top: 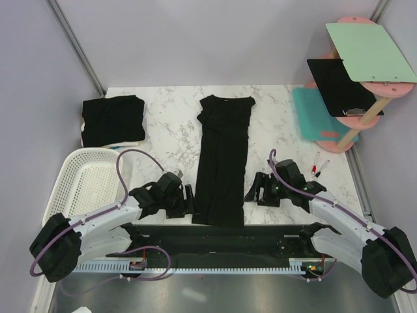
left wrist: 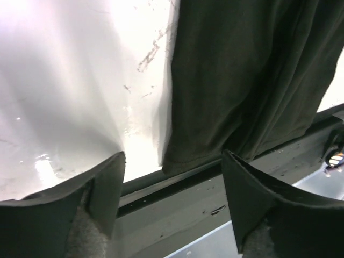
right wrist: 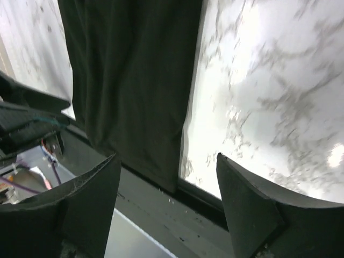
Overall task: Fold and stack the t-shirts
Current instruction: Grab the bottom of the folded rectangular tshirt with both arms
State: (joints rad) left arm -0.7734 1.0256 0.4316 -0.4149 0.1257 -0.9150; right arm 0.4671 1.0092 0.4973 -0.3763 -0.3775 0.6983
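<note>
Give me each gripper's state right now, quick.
Left gripper: open, holding nothing, beside the near hem of the long t-shirt.
Right gripper: open, holding nothing, beside the same hem on the other side.

I can't make out the two small sticks [top: 319,165] by my right arm [top: 339,218], perhaps markers; the teal mat [top: 310,115] looks blurred.

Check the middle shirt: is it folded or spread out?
Partly folded. The middle shirt lies as a long narrow strip, sides tucked in, not yet doubled over like the compact shirt at far left.
</note>
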